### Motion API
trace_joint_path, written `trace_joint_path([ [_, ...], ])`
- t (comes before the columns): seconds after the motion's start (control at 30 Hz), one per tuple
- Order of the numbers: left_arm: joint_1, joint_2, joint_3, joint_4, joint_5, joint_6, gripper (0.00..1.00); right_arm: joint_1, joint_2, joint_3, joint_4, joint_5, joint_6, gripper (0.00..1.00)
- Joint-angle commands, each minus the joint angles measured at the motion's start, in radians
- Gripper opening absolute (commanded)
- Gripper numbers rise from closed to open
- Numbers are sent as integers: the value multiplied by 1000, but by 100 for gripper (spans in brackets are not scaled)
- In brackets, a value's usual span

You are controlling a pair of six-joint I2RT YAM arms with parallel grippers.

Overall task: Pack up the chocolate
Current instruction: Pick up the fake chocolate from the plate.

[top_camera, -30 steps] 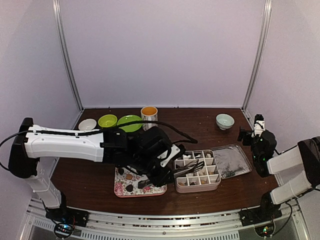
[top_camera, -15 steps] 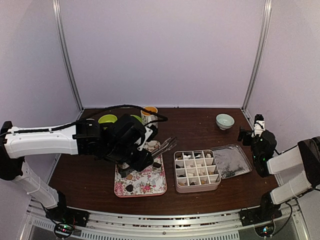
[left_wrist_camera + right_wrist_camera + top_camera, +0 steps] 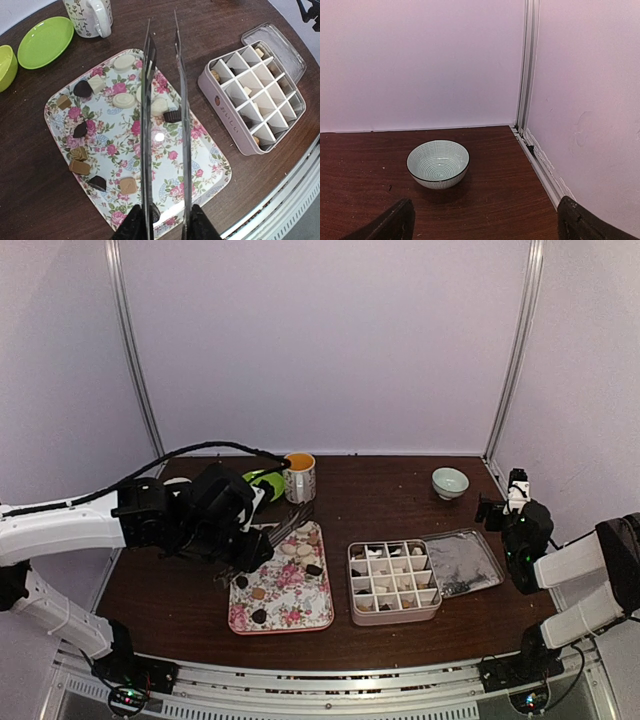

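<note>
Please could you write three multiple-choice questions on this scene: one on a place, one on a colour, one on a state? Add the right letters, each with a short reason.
1. Where does the lid of the box lie?
A) on the box
B) on the table, right of the box
C) under the box

2. What colour is the plate by the mug?
A) red
B) green
C) blue

3. How is the right tool?
A) open
B) shut tight
C) shut on a spoon

Answers: 1 B, the top view shows it flat beside the open box. 2 B, the left wrist view shows it bright green. 3 A, its fingers stand far apart with nothing between.
</note>
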State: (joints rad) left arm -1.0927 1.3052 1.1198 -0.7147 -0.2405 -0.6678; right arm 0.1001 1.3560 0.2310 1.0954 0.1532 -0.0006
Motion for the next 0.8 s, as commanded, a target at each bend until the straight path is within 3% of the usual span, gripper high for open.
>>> trace_joint_path([
  [0.0, 7, -12, -9, -12, -24, -24, 30, -7, 2, 15, -1, -1, 0, 100],
  [0.77, 39, -15, -37, -117, -75, -73, 30, -7, 2, 15, -2, -1, 1, 100],
])
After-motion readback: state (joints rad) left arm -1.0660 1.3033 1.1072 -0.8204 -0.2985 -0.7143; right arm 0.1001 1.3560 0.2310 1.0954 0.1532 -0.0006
